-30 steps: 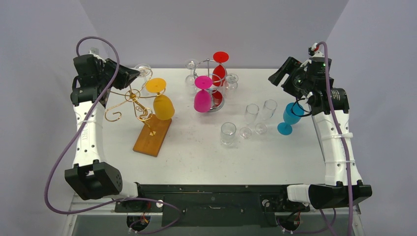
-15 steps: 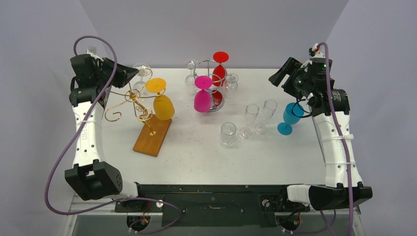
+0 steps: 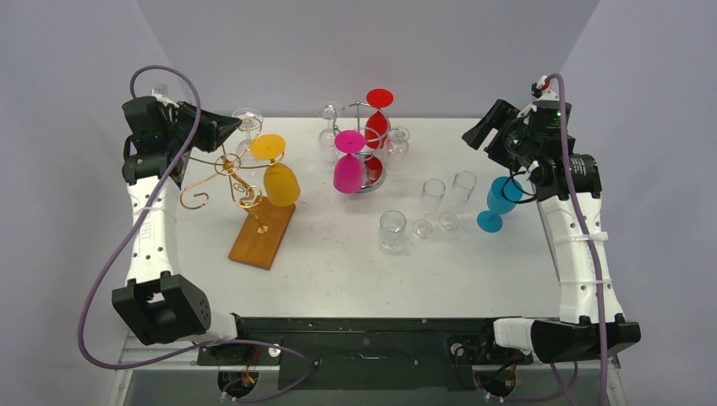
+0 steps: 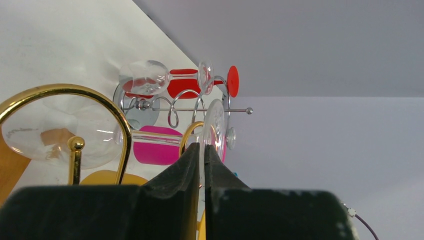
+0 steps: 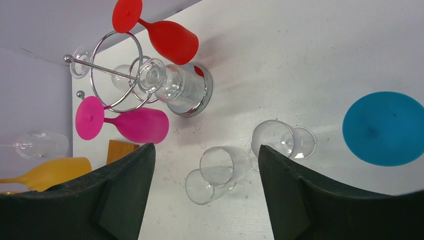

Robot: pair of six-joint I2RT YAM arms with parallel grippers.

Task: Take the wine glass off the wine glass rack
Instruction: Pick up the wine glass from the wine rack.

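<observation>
Left fingers (image 4: 175, 175) shifted slightly, clamped on clear wine glass (image 4: 50, 132) foot; right fingers (image 5: 125, 190) apart.

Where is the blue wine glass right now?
In the top view, the blue wine glass stands at the right of the white table, just right of two clear stemmed glasses.

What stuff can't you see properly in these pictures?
Left wrist: whether the left gripper pinches the clear glass's foot; its fingers hide the contact.
Right wrist: blue glass shows only its foot; the bowl is out of frame.
Left wrist: yellow glass, mostly behind the gripper.
</observation>
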